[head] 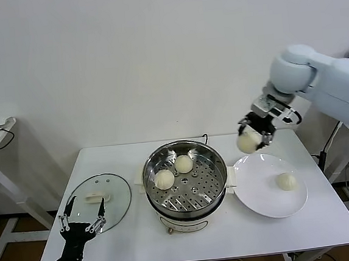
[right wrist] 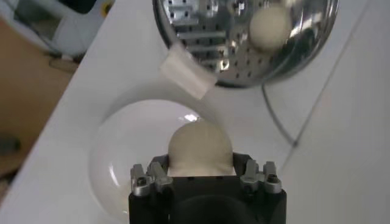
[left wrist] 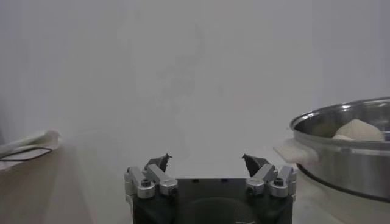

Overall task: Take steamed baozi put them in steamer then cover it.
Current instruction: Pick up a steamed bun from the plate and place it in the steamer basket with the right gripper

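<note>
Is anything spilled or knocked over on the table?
Nothing stands out. Two baozi sit in the upright steamer, one rests on the white plate, the right gripper holds another above the plate's edge, and the glass lid lies flat.

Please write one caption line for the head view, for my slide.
Right claw carries a baozi above the plate; two lie in the steamer.

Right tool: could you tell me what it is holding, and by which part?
The right tool grips a baozi by its sides, above the plate.
</note>
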